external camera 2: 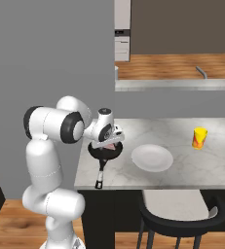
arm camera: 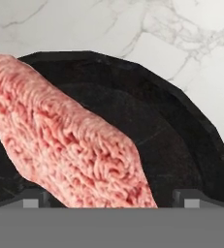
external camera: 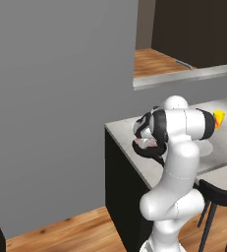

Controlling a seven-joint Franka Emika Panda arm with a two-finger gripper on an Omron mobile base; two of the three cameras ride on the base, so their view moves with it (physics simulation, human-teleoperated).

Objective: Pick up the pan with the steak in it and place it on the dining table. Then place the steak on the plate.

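The black pan sits on the left end of the dining table, its handle pointing to the table's near edge. The pink-red steak lies in the pan and runs diagonally across the hand view. My gripper hangs low over the pan, pointing down at the steak. It is open, with its fingertips wide apart on either side of the meat's near end. The pale round plate lies on the table just right of the pan. In the left base view the arm hides most of the pan.
A small yellow cup stands on the table right of the plate. A black stool stands at the table's near side. A grey wall rises to the left, and a grey counter runs behind the table.
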